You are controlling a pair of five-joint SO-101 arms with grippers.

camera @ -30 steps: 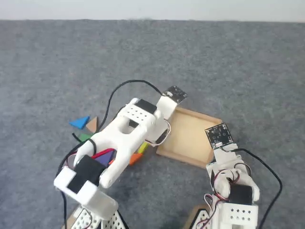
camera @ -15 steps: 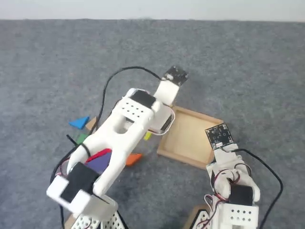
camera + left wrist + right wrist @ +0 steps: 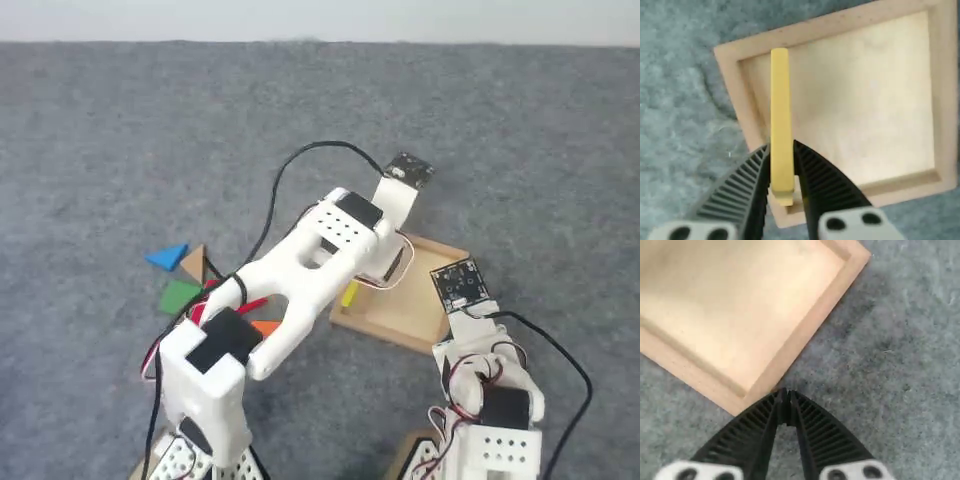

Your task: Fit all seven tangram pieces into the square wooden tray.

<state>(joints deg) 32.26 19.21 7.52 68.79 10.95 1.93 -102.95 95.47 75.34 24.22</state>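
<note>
Over the tray (image 3: 727, 55), near its nine o'clock rim, the yellow piece (image 3: 780, 90) hangs edge-on, pinched by the left tool (image 3: 781, 150). This hold is judged to suit lowering it inside. The tray floor is bare. The right tool (image 3: 785, 402), pressed together and empty, sits just beside the rim. Loose pieces (image 3: 180, 296) lie at nine o'clock on the grey felted table (image 3: 100, 130). A pale wall runs along twelve.

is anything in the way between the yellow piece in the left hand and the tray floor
Nothing visible. The left hand is shut on the yellow piece, held edge-on above the wooden tray, whose floor is bare. One end of the piece overlaps the tray's rim, so it may catch there.
</note>
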